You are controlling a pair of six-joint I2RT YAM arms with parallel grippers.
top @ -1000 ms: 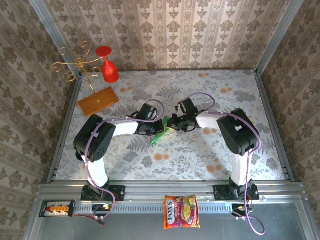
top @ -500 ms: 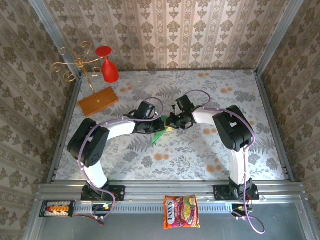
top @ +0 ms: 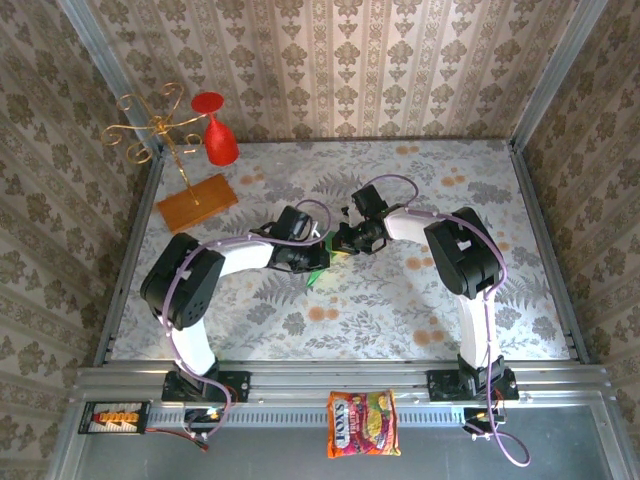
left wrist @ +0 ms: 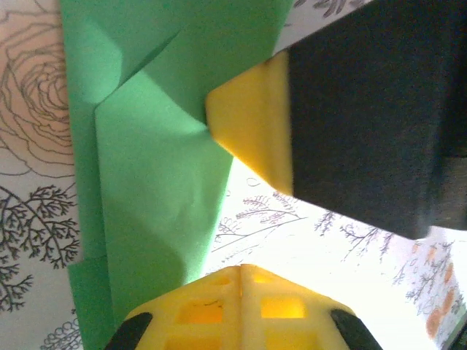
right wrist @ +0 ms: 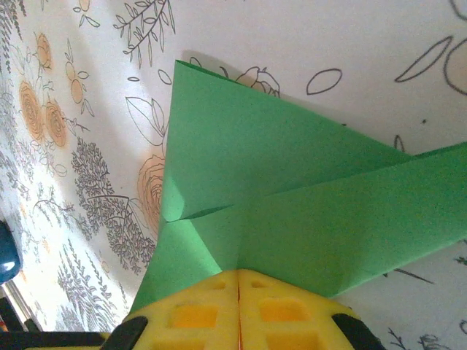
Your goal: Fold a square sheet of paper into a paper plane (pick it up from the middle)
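- Centrally on the flower-patterned table (top: 420,300), both arms reach inward and their wrists meet over the green sheet of paper (top: 317,275).
- From above, the sheet is mostly covered by the two wrists. A narrow green strip pokes out toward the near edge below the left gripper (top: 318,258).
- Seen from the left wrist, the sheet lies flat on the table, with diagonal creases and overlapping flaps.
- The left gripper's yellow fingers (left wrist: 211,313) are pressed together with no gap between them. The paper's lower edge runs up to them, but I cannot tell whether it is pinched.
- The right gripper (right wrist: 238,273) also has its yellow pads closed tight. Their tips rest on top of the folded green sheet, pressing it to the table.
- In the left wrist view, one yellow pad of the right gripper touches the sheet's right edge.
- An orange-brown board (top: 196,203) lies at the far left of the table, well apart from the paper.
- A gold wire stand (top: 150,125) rises from the board, with a red glass (top: 217,138) just beside it.
- A red-yellow snack packet (top: 362,424) rests on the rail between the arm bases.
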